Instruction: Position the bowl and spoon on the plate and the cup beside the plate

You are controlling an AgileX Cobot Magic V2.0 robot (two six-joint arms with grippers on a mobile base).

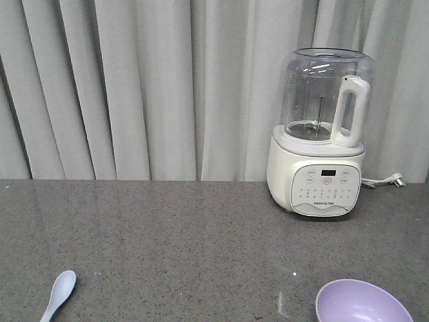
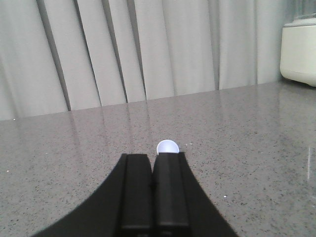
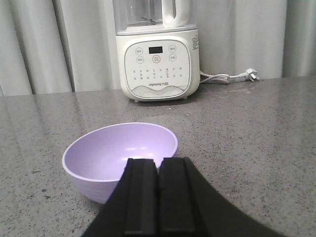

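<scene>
The pale blue spoon [image 1: 59, 294] lies on the grey counter at the lower left of the front view. In the left wrist view its scoop [image 2: 167, 147] peeks out just past my left gripper [image 2: 154, 157], which is shut with nothing held. The lavender bowl [image 1: 362, 303] sits at the lower right edge of the front view. It stands upright right in front of my right gripper [image 3: 158, 160], also shut and empty, in the right wrist view, where the bowl [image 3: 113, 153] is partly hidden by the fingers. The plate and the cup are out of view.
A white blender [image 1: 324, 134] with a clear jug stands at the back right of the counter, its cord and plug [image 3: 251, 74] lying to its right. Grey curtains [image 1: 147, 87] hang behind the counter's far edge.
</scene>
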